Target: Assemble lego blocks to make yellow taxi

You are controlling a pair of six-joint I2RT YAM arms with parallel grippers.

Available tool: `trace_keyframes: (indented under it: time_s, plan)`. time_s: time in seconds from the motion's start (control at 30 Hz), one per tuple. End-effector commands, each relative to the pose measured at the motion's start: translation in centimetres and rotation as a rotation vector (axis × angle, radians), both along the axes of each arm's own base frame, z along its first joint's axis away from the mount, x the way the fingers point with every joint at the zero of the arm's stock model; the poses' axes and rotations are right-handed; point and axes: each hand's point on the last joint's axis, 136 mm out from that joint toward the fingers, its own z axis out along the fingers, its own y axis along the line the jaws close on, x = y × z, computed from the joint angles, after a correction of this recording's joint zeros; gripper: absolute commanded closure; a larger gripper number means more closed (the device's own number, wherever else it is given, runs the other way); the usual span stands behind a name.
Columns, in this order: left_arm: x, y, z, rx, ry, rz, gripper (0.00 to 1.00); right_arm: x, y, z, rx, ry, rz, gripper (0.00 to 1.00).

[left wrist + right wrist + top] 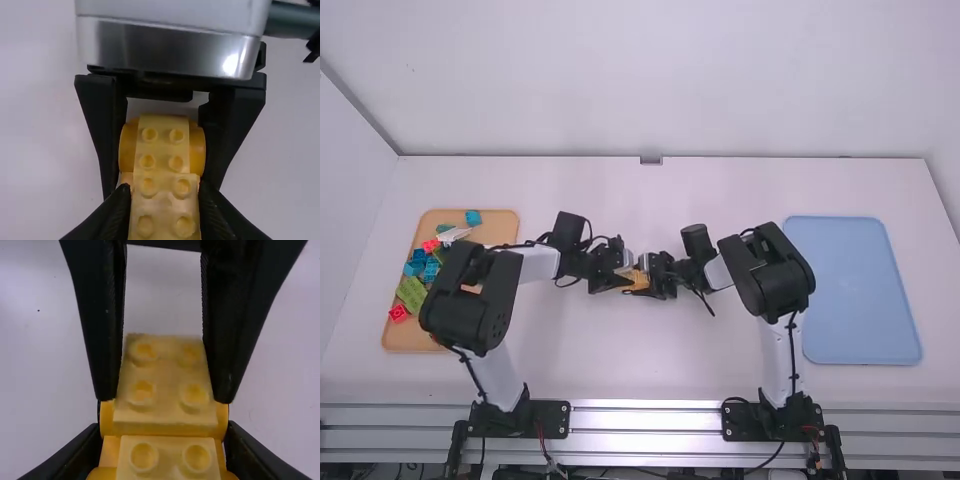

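High view: I obs. L gripper (624, 282) and R gripper (652, 279) face to face, approx. mid-table, at yellow blocks (639, 283); orange tray (500, 226) at L, blue tray (850, 290) at R; L wrist view: L jaws clamped on blks' sides; R wrist view: R jaws likewise.

There's room to pass over the table (720, 195) on the far side of the grippers and on the near side. Mid-table, left gripper (624, 281) and right gripper (647, 283) close on the yellow blocks (164, 192), barring the way between; the left arm (498, 300) overhangs the wooden tray (404, 338).
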Motion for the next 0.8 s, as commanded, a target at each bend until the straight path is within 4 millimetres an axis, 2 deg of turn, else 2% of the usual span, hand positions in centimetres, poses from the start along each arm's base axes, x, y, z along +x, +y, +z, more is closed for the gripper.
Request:
trace_keyframes:
  time_s: [0.0, 0.23, 0.43, 0.63, 0.67, 0.77]
  plan:
    - [0.04, -0.21, -0.11, -0.021, 0.016, -0.01, 0.64, 0.24, -0.18, -1.08, -0.042, -0.011, -0.017, 0.61]
    - [0.37, -0.16, -0.1, -0.015, -0.001, -0.005, 0.64, 0.26, -0.21, -1.08, -0.042, -0.011, -0.018, 0.61]
    - [0.82, 0.15, -0.43, 0.014, -0.017, 0.011, 0.81, 0.26, -0.21, -1.08, -0.042, -0.01, -0.018, 0.61]
    - [0.94, 0.18, -0.43, 0.017, -0.026, 0.01, 0.82, 0.26, -0.21, -1.08, -0.042, -0.01, -0.018, 0.61]
    - [0.93, 0.15, -0.44, 0.017, -0.027, 0.01, 0.8, 0.26, -0.21, -1.08, -0.042, -0.01, -0.018, 0.61]
    - [0.89, 0.15, -0.53, 0.015, -0.031, 0.012, 0.41, 0.25, -0.21, -1.08, -0.042, -0.01, -0.018, 0.61]
